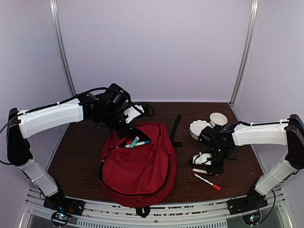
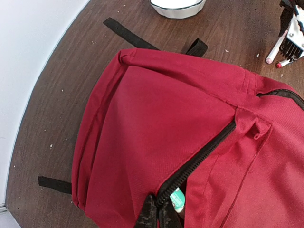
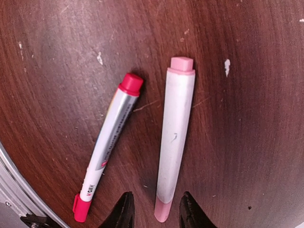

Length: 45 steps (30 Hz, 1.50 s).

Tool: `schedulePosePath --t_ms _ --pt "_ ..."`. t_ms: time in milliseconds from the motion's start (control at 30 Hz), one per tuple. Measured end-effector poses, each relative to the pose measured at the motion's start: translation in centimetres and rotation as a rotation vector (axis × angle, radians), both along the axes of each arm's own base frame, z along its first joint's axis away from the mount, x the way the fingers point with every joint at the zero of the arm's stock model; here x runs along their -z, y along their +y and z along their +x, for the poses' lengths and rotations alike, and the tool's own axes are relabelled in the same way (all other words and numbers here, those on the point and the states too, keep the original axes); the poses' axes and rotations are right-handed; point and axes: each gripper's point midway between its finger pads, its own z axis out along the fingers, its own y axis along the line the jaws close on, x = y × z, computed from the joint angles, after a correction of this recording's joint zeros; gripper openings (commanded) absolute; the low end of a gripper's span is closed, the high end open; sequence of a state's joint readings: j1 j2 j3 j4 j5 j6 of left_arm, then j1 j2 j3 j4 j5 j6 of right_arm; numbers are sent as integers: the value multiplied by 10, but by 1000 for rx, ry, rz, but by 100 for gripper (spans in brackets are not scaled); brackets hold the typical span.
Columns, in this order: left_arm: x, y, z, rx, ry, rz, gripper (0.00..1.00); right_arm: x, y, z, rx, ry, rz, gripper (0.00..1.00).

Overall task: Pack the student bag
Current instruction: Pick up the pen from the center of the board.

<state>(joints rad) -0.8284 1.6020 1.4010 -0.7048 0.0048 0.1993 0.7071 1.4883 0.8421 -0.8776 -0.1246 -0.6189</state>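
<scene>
Left hand clamped on the student bag — right hand apart, straddling a pink marker.

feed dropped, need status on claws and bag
Left claw shut on bag zipper. Right claw open around pink pen, red marker beside. Bag unzipped, pens inside.

matt red cloth bag — scuffed wood table

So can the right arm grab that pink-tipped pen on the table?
Probably yes: the right claw straddles one end of the pink-tipped pen, nothing covers it, and the red-capped marker lies apart beside it.
</scene>
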Motion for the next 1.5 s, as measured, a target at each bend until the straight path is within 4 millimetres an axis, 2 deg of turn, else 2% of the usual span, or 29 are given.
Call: schedulePosePath --t_ms 367,600,933,1067,1233,1400,1500 --pt "0 0 0 2 2 -1 0 16 -1 5 35 78 -27 29" --pt "0 0 0 2 3 -1 0 16 5 12 44 82 -17 14" --pt "0 -1 -1 4 5 -3 0 16 17 19 90 113 -4 20" --pt "0 -1 -1 4 5 -3 0 16 23 23 120 135 -4 12" --pt "0 -1 -1 4 5 -3 0 16 28 25 150 150 8 10" --pt "0 -1 -1 4 5 -3 0 9 29 26 164 140 22 9" --pt "0 -1 -1 6 7 -5 0 -19 38 37 158 84 75 8"
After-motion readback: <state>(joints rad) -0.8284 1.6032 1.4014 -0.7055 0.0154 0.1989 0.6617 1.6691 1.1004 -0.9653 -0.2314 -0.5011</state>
